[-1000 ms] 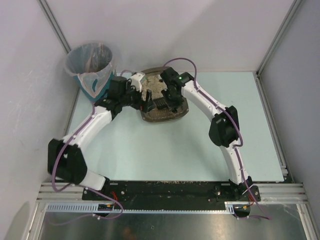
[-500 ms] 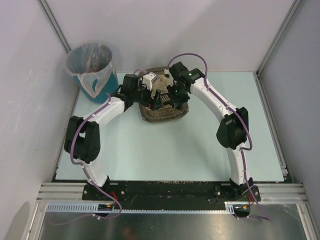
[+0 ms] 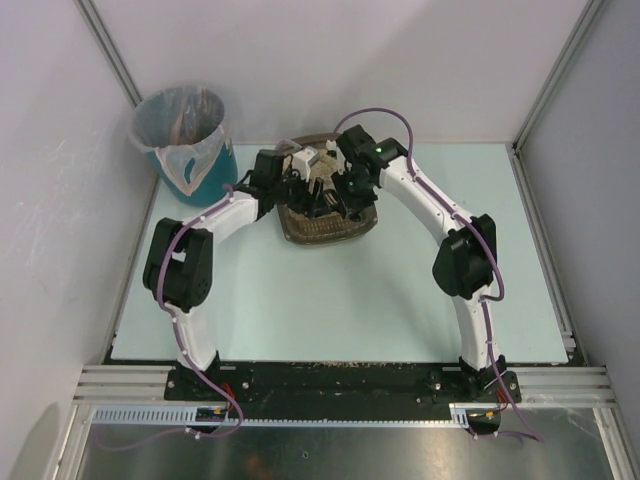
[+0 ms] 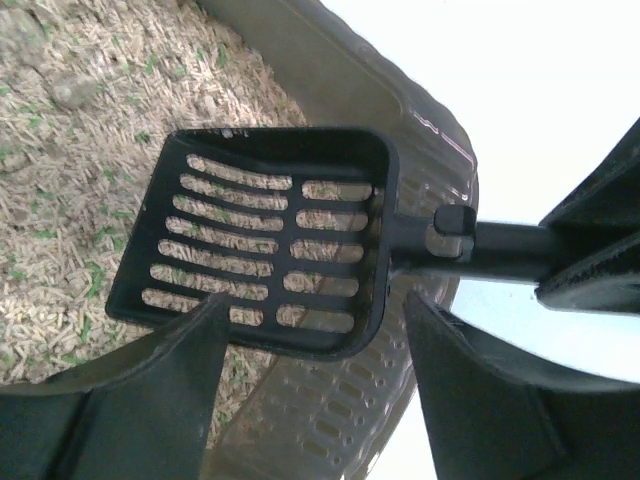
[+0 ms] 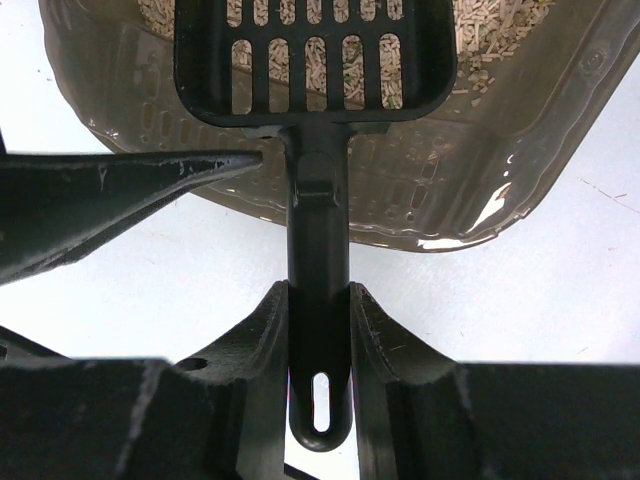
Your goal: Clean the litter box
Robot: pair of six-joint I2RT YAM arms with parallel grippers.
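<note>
The litter box (image 3: pixel 325 232) is a grey-brown tray of beige granules at the table's back middle. My right gripper (image 5: pixel 320 310) is shut on the handle of a black slotted scoop (image 5: pixel 315 60). It holds the scoop's head level over the tray's near rim (image 5: pixel 430 190). In the top view the right gripper (image 3: pixel 348 195) is over the tray's right part. My left gripper (image 4: pixel 315 310) is open and empty. Its fingers (image 4: pixel 130 400) straddle the tray's perforated rim (image 4: pixel 340 400) just below the scoop (image 4: pixel 260 240). In the top view the left gripper (image 3: pixel 303 188) is over the tray's left part.
A round teal bin (image 3: pixel 185 135) with a clear liner stands at the back left corner, left of the tray. White walls close the back and sides. The pale table (image 3: pixel 330 300) stretches between the tray and the arm bases.
My left arm has folded inward and its gripper has moved right, over the tray beside the scoop. My right gripper has barely moved, still holding the scoop.
</note>
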